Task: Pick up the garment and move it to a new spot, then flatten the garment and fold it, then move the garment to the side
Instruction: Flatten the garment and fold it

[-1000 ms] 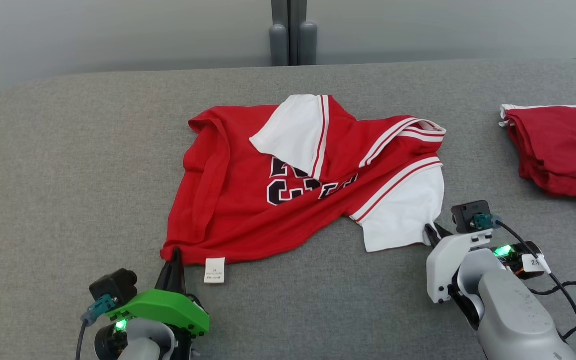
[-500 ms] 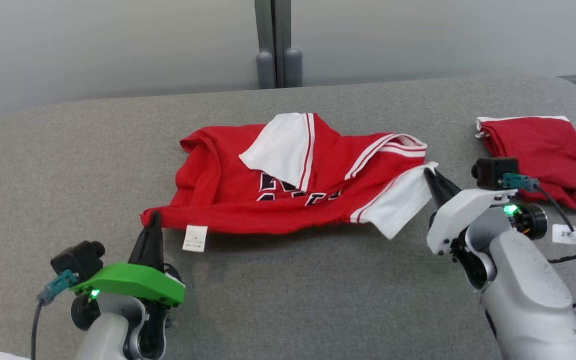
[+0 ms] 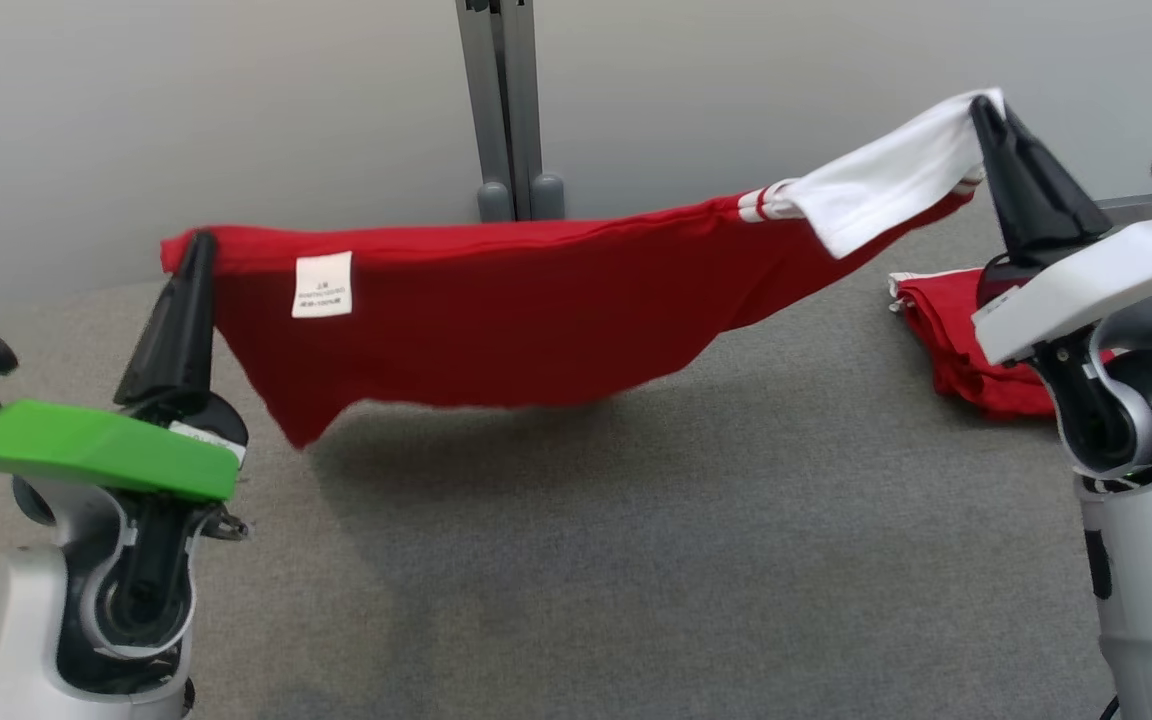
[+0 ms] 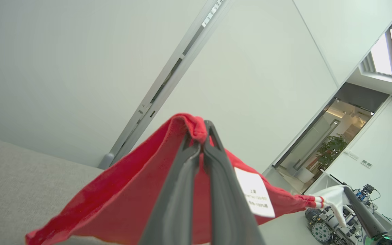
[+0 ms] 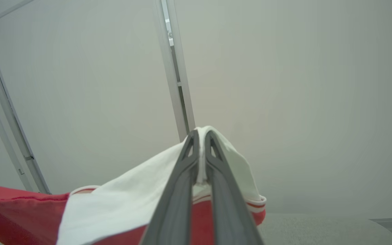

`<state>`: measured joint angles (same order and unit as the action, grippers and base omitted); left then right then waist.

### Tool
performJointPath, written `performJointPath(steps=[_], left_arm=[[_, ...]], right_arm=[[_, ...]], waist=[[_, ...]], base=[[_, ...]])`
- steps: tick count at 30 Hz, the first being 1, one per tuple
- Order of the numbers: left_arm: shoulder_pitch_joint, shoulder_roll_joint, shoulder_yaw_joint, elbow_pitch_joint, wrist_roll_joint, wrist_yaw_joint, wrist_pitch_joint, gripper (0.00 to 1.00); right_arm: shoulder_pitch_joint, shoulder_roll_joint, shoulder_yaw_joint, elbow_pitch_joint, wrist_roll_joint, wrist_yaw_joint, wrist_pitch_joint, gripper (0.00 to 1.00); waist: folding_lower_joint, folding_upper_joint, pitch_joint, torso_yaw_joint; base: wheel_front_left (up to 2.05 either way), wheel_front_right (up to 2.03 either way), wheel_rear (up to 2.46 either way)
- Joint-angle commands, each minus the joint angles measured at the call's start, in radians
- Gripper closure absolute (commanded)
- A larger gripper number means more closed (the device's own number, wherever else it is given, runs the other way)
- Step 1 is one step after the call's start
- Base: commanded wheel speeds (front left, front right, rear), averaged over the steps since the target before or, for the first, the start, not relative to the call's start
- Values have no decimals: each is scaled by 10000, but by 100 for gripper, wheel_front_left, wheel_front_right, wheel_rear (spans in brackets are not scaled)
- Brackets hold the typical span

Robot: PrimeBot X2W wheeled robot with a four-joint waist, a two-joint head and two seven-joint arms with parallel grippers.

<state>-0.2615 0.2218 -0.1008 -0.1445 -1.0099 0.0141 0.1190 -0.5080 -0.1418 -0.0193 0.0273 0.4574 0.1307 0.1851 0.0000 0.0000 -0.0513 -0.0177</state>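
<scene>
Garment (image 3: pixel 496 330) now aloft, slung between left and right jaws, each pinching an edge.

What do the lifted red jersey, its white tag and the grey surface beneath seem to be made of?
Red jersey: thin, soft fabric, matte; it sags and drapes between its held corners. White tag: probably a cloth label, flat, with fine print. Grey surface: seemingly felt or woven upholstery, matte, finely speckled.
</scene>
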Motion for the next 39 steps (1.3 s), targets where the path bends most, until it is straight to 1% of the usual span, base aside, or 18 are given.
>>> performJointPath(steps=[1,4,7,12,15,19,22,25,28,30,35,39], left_arm=[[-307,169,98,-525,-136,231,248,100],[-491,360,185,-1683,-272,668,750,100],[-828,599,177,-2719,-138,1027,1191,100],[-1316,975,-3,-3649,84,1421,1819,100],[-1522,1139,-144,-3711,231,1544,2078,100],[-1778,1197,-385,-3304,426,1518,2215,100],[-2194,1208,-590,-2767,559,1397,2261,100],[-2979,1331,-717,-2027,860,1236,2214,100],[-4317,1401,-809,-920,1275,1003,2139,100],[-5440,1621,-867,53,1743,787,1964,100],[-8264,1665,-940,2714,2821,401,964,100],[-10089,1576,-1238,4878,3660,-35,-185,100]], right_arm=[[50,-16,-171,-536,26,-3,181,100],[10,89,-456,-1720,16,-3,631,100],[-122,121,-780,-2828,-62,-3,1088,100],[-224,128,-1266,-4141,-286,-3,1788,100],[-59,131,-1434,-4460,-456,-3,2102,100],[197,173,-1412,-4245,-688,-3,2247,100],[-20,78,-1175,-3767,-1072,-3,2043,100],[-806,134,-934,-3027,-1231,-3,1733,100],[-2181,-56,-460,-1928,-1852,-3,1197,100],[-3324,6,-174,-965,-2248,-3,749,100],[-6301,436,227,1458,-3241,-5,-573,100],[-8253,782,79,3326,-4052,-6,-1824,100]], waist=[[0,0,-110,-112],[0,0,-148,-164],[0,0,-151,-212],[0,0,-69,-255],[0,0,90,-288],[0,0,459,-301],[0,0,1048,-323],[0,0,1764,-365],[0,0,2666,-437],[0,0,3172,-484],[0,0,4317,-680],[0,0,4940,-771]], base=[[0,0,0],[0,0,0],[0,0,0],[0,0,0],[0,0,0],[0,0,0],[0,0,0],[0,0,0],[0,0,0],[0,0,0],[0,0,0],[0,0,0]])
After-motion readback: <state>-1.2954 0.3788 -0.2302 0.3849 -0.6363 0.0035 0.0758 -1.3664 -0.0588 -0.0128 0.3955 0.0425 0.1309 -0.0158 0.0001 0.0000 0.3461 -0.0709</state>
